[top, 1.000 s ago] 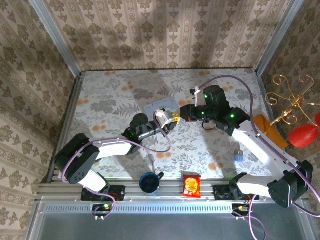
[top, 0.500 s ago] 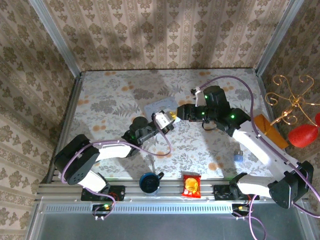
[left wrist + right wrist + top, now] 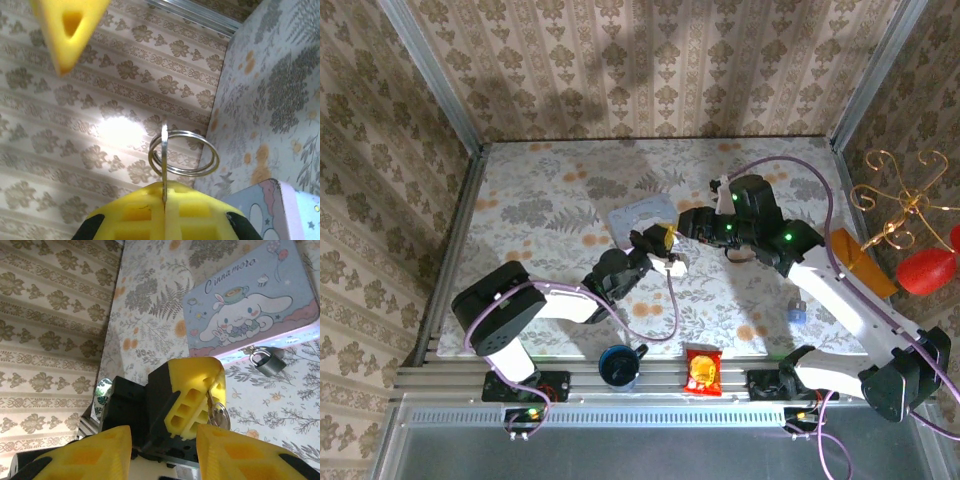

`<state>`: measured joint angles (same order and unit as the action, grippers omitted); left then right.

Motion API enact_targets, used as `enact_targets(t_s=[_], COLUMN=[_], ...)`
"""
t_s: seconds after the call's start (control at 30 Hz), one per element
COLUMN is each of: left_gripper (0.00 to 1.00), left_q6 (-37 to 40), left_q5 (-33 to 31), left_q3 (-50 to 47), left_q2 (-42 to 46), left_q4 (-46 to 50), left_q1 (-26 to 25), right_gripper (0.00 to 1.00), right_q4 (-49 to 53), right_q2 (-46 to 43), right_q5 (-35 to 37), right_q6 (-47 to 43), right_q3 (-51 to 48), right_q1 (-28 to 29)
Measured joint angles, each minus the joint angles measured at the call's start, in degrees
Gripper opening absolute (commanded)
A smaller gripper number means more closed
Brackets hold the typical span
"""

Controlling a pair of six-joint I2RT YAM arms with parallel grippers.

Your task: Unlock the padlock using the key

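The key [image 3: 164, 150] stands edge-on with its double ring [image 3: 184, 152], and my left gripper [image 3: 165, 192] is shut on it between yellow pads. In the right wrist view that left gripper [image 3: 195, 390] with the key [image 3: 220, 416] sits between the fingers of my right gripper [image 3: 162, 435], which is open and touches neither. The small dark padlock [image 3: 267, 362] with a silvery shackle hangs at the near edge of the pale cartoon tin box [image 3: 250, 305]. From above, the left gripper [image 3: 666, 243] and right gripper [image 3: 688, 226] meet just beside the tin box [image 3: 640, 212].
A blue mug [image 3: 618, 365] and a red snack packet [image 3: 702, 370] sit at the front edge. A small blue object [image 3: 798, 313] lies on the right. An orange box [image 3: 858, 262], a gold wire stand [image 3: 900, 200] and a red balloon [image 3: 925, 270] stand past the right rail.
The left arm has swung right, its elbow now nearer the table's middle, with the key still held by the tin. The right gripper's jaws have come apart.
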<state>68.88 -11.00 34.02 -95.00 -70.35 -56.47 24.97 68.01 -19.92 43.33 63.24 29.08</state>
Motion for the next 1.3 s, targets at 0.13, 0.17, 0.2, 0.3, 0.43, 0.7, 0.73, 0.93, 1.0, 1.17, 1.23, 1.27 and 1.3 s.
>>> enact_targets(t_s=[0.13, 0.17, 0.2, 0.3, 0.43, 0.7, 0.73, 0.93, 1.0, 1.17, 1.23, 1.27, 1.3], left_gripper=[0.00, 0.00, 0.00, 0.00, 0.00, 0.00, 0.00, 0.00, 0.00, 0.00, 0.00, 0.00, 0.00], left_q6=[9.5, 11.4, 13.2, 17.1, 20.5, 23.8, 24.0, 24.4, 24.4, 24.4, 24.4, 24.4, 24.4], left_q5=[-0.3, -0.4, -0.4, -0.4, -0.4, -2.0, -2.3, -2.9, -3.0, -3.5, -3.9, -3.9, -4.1], left_q3=[1.7, 2.6, 3.3, 5.0, 6.9, 7.8, 7.8, 7.7, 7.7, 7.7, 7.7, 7.7, 7.7], left_q2=[-0.2, -0.5, -0.7, -1.0, -1.6, -2.4, -2.5, -2.5, -2.3, -1.9, -1.9, -1.9, -1.9], left_q4=[-1.0, -1.3, -1.7, -2.2, -2.5, -2.6, -2.5, -2.6, -2.6, -2.6, -2.5, -2.5, -2.6], left_q1=[-0.9, -1.1, -1.2, -1.5, -1.6, -2.6, -2.8, -3.1, -3.1, -3.1, -3.1, -3.1, -3.1], right_gripper=[0.40, 0.39, 0.37, 0.34, 0.35, 0.34, 0.34, 0.35, 0.34, 0.27, 0.25, 0.25, 0.25], right_q4=[-0.8, -1.4, -2.2, -7.4, -12.9, -19.8, -20.5, -22.6, -22.7, -24.7, -25.6, -26.0, -26.4], right_q2=[-1.6, -2.8, -4.1, -9.5, -13.4, -13.9, -13.7, -11.4, -10.6, -8.0, -7.2, -7.0, -6.9], right_q5=[1.4, 1.7, 1.7, 0.7, -0.9, -4.0, -4.3, -5.0, -5.3, -7.2, -8.2, -8.7, -9.1], right_q6=[1.0, 1.6, 2.0, 4.3, 5.6, 5.6, 5.7, 5.9, 5.9, 6.0, 6.2, 6.3, 6.4], right_q3=[-4.4, -6.2, -8.0, -15.0, -19.4, -19.4, -19.4, -19.4, -19.4, -19.4, -19.4, -19.4, -19.4], right_q1=[-0.9, -1.5, -2.3, -6.6, -9.3, -9.3, -9.3, -9.3, -9.3, -9.3, -9.3, -9.3, -9.3])
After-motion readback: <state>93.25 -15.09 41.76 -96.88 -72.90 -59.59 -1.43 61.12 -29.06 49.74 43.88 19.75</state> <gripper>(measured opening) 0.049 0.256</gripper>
